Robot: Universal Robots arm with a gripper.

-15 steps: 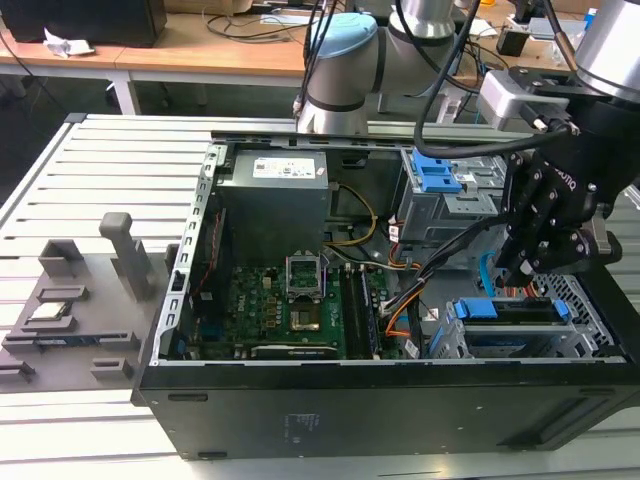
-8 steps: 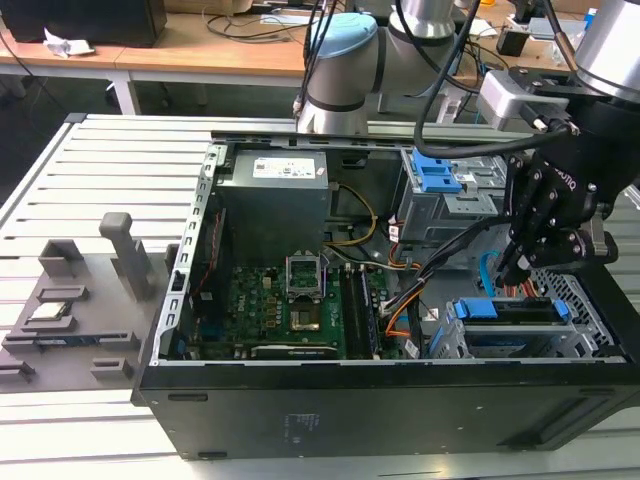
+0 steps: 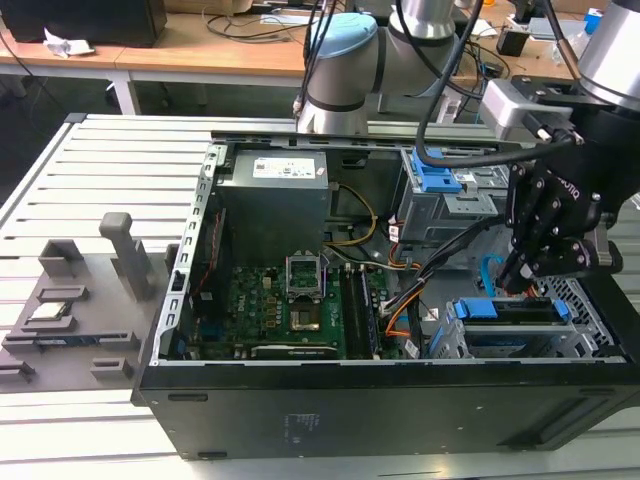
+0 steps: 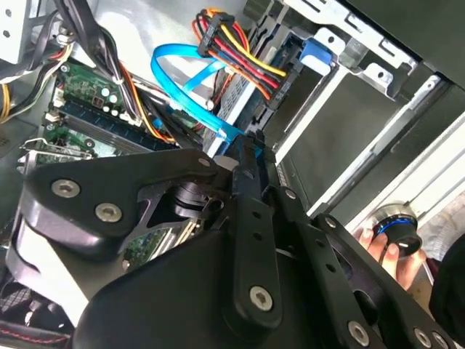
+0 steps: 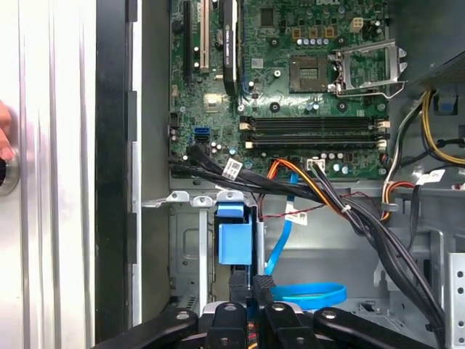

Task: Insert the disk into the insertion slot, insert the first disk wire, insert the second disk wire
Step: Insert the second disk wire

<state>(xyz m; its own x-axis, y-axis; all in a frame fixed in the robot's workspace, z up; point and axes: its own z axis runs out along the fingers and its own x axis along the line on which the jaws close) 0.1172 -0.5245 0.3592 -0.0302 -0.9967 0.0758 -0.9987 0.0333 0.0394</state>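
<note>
The disk (image 3: 500,310) lies in its blue carrier (image 5: 234,236) inside the insertion slot (image 3: 590,305), a silver perforated cage at the case's front corner on the exterior view's right. My gripper (image 3: 522,272) hangs just above the disk's rear edge. Its black fingers (image 5: 238,285) stand close together, shut on the end of a flat blue wire (image 4: 182,73) that loops away beside them. A bundle of red, yellow and black wires (image 4: 236,54) ends in a black plug by the carrier's blue tab (image 4: 317,51).
The open computer case (image 3: 300,400) holds the motherboard (image 5: 305,87), a grey power supply (image 3: 275,190) and a grey cage with blue latches (image 3: 435,185). Black cable bundles (image 5: 363,218) cross beside the slot. A person's hand (image 4: 392,247) rests on a knob outside the case.
</note>
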